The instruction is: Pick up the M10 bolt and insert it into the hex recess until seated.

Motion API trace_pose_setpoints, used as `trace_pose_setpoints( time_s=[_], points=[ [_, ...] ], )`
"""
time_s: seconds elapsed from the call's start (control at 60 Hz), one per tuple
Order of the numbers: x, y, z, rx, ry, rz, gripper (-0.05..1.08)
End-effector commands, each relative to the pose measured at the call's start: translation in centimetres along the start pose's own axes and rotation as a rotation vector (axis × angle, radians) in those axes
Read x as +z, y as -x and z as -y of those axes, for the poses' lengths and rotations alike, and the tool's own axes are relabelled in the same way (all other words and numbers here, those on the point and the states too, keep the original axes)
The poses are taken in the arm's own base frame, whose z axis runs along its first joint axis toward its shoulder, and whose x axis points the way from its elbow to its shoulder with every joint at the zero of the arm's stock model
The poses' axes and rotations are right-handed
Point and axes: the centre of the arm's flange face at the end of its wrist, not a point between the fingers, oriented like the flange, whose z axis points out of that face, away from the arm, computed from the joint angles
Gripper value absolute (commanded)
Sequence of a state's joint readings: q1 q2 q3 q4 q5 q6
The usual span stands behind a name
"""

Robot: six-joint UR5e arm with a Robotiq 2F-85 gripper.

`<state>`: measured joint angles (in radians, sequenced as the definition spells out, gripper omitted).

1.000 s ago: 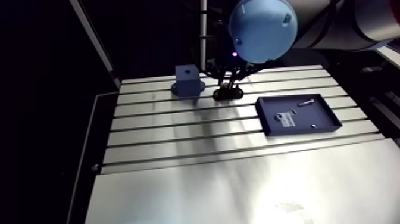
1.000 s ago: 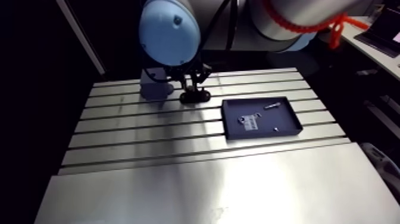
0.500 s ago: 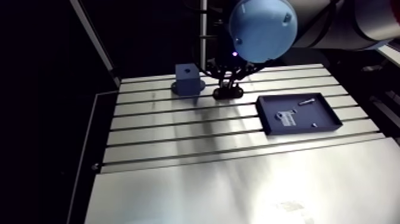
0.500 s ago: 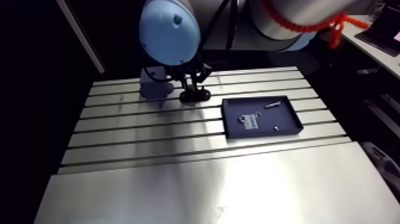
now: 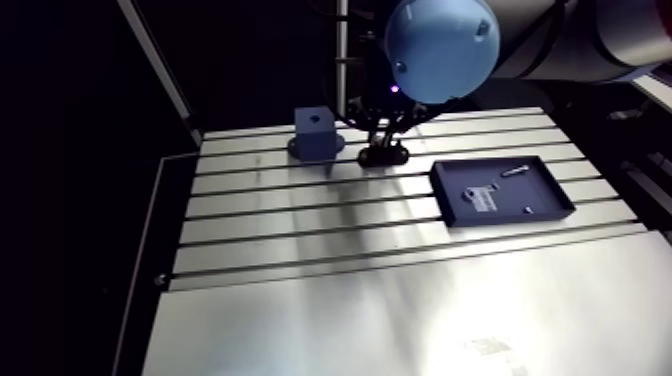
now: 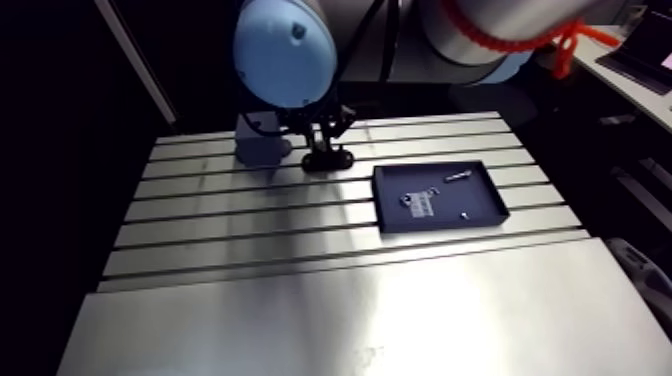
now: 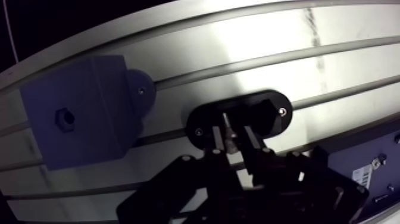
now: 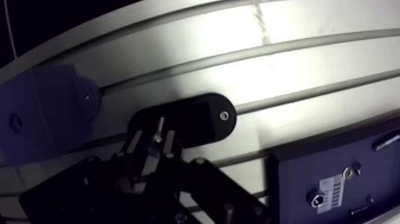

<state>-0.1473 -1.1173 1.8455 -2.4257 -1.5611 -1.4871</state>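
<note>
**Bolt between open fingers over the black plate**

In the wrist view the gripper [image 7: 235, 136] hangs low over a black oval plate [image 7: 268, 110] fixed to the slotted tabletop [image 7: 256, 42]. Its fingers [image 7: 255, 146] stand open on either side of the slim silvery M10 bolt [image 8: 158, 128]. The blue block [image 7: 89, 110] with the hex recess [image 7: 62, 117] sits just beside the plate. A dark tray [image 5: 548, 198] of small parts lies on the plate's other side

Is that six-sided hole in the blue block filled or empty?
Empty. In the wrist view the hex recess in the blue block shows a dark hollow centre, and nothing sticks out of it.
</note>
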Motion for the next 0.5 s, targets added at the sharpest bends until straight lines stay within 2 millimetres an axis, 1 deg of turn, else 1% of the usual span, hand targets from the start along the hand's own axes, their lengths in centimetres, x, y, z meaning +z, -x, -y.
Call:
trace_pose_setpoints(
  time_s=[0.017, 0.283, 0.5],
  points=[
    [-0.08, -0.08, 0.01, 0.0, 0.0, -0.001, 0.71],
    [-0.17, -0.09, 0.03, -0.014, -0.003, -0.003, 0.72],
    [-0.68, -0.15, -0.01, -0.019, -0.007, -0.008, 0.73]
  ],
)
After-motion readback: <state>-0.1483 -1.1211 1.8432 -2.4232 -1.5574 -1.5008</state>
